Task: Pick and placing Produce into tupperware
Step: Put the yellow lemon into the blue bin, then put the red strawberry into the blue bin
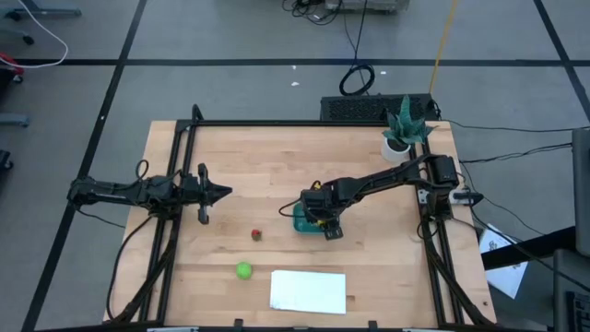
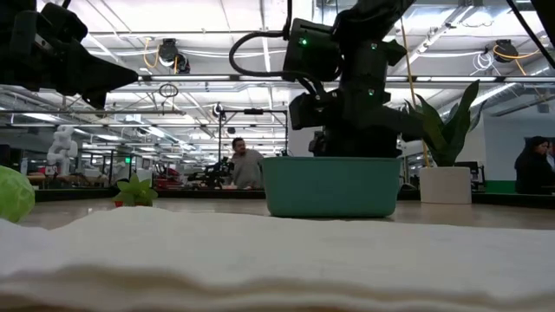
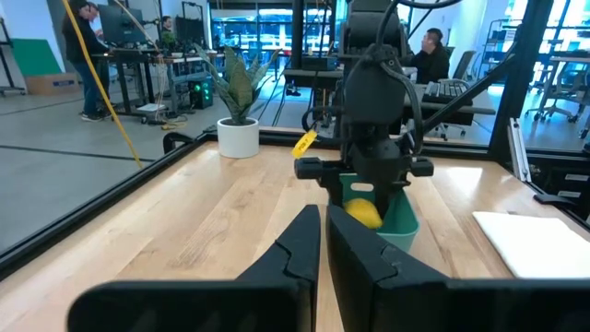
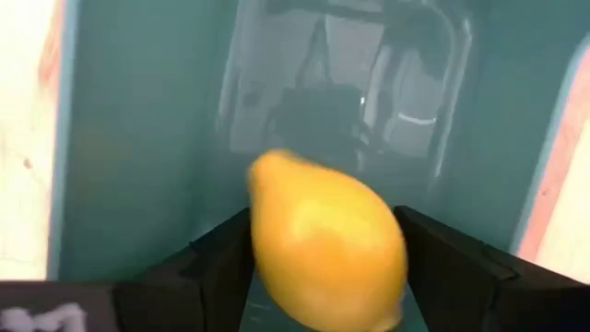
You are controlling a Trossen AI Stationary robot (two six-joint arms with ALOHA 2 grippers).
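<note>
The teal tub (image 1: 299, 222) stands on the table's middle; it also shows in the low view (image 2: 329, 186). My right gripper (image 1: 321, 214) points down into it, part open around the yellow lemon (image 4: 327, 249), which also shows in the left wrist view (image 3: 364, 214). The dark red fruit (image 1: 256, 234) and the green ball (image 1: 243, 270) lie on the table to the tub's left. My left gripper (image 1: 219, 194) hovers at the table's left, shut and empty. My right gripper has the lemon between its two open fingers (image 4: 217, 272), not yet pinched, from above, pointing down. The lemon sits low within the tub's walls; whether it touches the tub's floor (image 4: 138, 138) I cannot tell.
A flat white sheet (image 1: 308, 290) lies near the table's front edge, right of the green ball. A potted plant (image 1: 403, 136) stands at the far right corner. Black frame rails (image 1: 175, 166) run along the table's left and right sides.
</note>
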